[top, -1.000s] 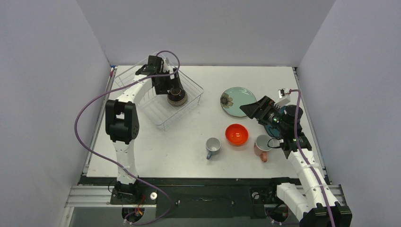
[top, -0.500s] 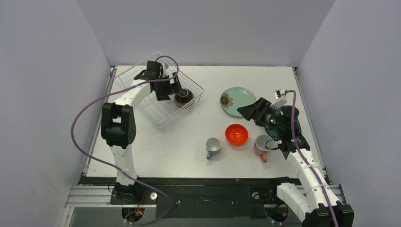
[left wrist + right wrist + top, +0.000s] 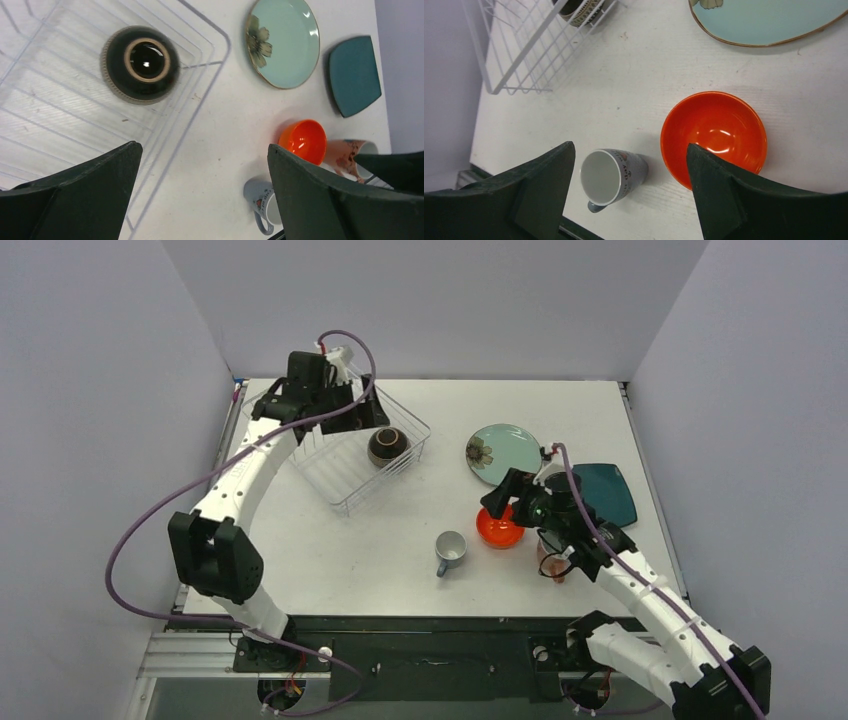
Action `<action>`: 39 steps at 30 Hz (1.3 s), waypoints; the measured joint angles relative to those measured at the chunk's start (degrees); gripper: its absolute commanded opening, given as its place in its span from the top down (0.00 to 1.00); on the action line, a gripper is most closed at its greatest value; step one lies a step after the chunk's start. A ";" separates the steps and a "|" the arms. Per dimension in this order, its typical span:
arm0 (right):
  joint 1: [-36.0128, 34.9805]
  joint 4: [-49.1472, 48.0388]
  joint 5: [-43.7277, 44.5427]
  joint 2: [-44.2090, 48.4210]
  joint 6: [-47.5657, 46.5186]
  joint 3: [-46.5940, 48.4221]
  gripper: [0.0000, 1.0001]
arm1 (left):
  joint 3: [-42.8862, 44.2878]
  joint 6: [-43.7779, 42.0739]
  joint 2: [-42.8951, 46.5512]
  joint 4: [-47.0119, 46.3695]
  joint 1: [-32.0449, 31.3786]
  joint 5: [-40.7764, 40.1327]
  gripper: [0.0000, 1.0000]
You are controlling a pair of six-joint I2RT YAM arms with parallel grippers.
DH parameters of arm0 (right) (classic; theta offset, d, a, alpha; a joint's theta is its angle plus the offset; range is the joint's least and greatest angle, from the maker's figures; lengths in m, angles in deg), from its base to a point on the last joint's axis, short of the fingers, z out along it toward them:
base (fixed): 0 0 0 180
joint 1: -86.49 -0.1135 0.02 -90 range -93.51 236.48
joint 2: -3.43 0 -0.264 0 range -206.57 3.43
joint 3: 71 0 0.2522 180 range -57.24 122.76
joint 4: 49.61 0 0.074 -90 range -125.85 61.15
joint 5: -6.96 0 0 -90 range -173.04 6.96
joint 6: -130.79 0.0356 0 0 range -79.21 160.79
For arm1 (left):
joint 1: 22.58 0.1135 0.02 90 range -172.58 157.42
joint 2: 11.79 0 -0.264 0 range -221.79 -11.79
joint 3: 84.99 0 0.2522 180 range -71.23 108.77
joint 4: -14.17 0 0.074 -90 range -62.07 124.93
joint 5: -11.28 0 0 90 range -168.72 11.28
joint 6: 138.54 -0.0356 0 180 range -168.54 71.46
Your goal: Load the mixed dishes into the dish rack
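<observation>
Round plate: pale teal, dark flower.
Square plate: dark teal.
Orange-red bowl: plain.
Brown bowl: tan ring.
Grey-blue mug: small print.
Pink mug: floral.
Dish rack: white wire.

Two plates: one round pale-teal plate, one dark-teal square plate. Two bowls: one orange-red bowl, one brown bowl. Two mugs: one grey-blue mug, one pink mug. One white wire dish rack.

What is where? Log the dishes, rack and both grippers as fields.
dish rack: far left of table, holds one dish
brown bowl: inside the rack, upside down
flower plate, dark-teal square plate, orange-red bowl, grey-blue mug, pink mug: on the table, outside the rack
left gripper: open, empty, above the rack
right gripper: open, empty, above orange-red bowl
</observation>
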 measured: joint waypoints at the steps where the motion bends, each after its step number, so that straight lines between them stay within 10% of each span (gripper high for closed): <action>1: -1.62 0.83 2.34 -0.81 0.09 0.70 0.31 | -0.22 -1.22 1.18 0.61 -2.14 -1.22 0.04; 11: -10.34 11.45 27.87 -9.55 4.70 8.31 0.40 | -10.49 -8.48 15.28 0.17 -15.61 -10.19 0.04; 39: 0.72 16.13 21.59 -21.90 -9.01 7.34 0.58 | -22.03 -9.11 31.87 -12.55 -17.18 -19.06 0.04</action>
